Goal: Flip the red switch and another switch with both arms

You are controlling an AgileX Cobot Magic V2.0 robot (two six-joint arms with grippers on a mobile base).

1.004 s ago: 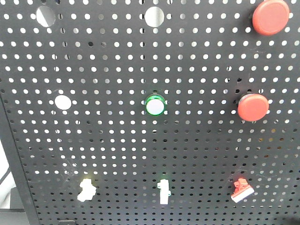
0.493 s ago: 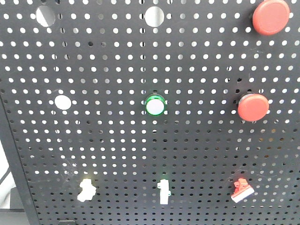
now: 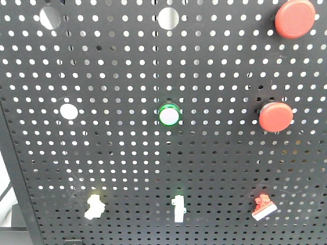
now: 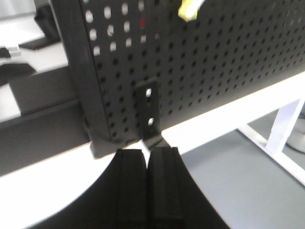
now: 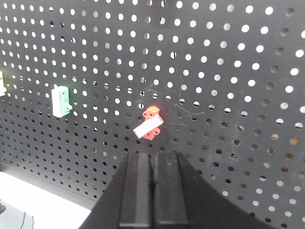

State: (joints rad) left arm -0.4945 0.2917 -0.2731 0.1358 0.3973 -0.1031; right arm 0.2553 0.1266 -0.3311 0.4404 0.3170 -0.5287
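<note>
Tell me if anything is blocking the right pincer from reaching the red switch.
Nothing visible. In the right wrist view the shut right pincer sits just below the red switch, with only bare pegboard between them.

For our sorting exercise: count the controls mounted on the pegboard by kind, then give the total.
Round red push buttons: 2
Round green-rimmed button: 1
Small toggle switches: 3 (pale yellow, white, red)
Total: 6
</note>
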